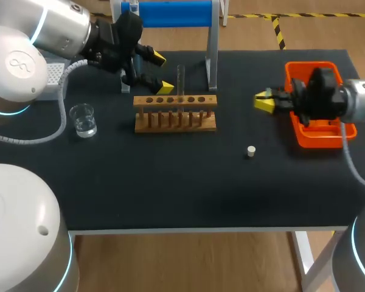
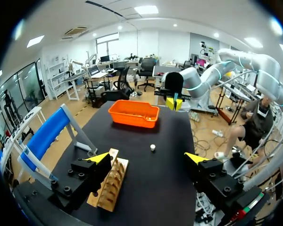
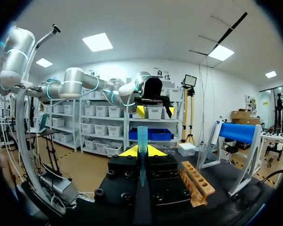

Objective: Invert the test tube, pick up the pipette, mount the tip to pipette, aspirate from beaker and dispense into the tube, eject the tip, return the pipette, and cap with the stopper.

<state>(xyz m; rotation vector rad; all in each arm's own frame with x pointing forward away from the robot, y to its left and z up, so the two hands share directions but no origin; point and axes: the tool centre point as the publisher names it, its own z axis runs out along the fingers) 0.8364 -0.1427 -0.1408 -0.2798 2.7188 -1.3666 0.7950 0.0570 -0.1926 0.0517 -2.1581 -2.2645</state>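
Observation:
A clear test tube (image 1: 180, 78) stands upright in the wooden rack (image 1: 175, 113). My left gripper (image 1: 163, 73) hangs open just left of the tube, nothing between its fingers; in its own view the gripper (image 2: 147, 157) spans the rack's end (image 2: 111, 181) and the small stopper (image 2: 153, 148) lies ahead on the mat. That stopper (image 1: 250, 151) lies loose right of the rack. My right gripper (image 1: 264, 101) is beside the orange tray (image 1: 319, 137), shut on a blue pipette tip (image 3: 142, 141) that stands up between its fingers. A glass beaker (image 1: 83, 120) sits at the left.
A blue cylinder on a metal stand (image 1: 170, 13) rises behind the rack. A white box (image 1: 53, 78) sits at the back left under my left arm. The front half of the black mat is bare apart from the stopper.

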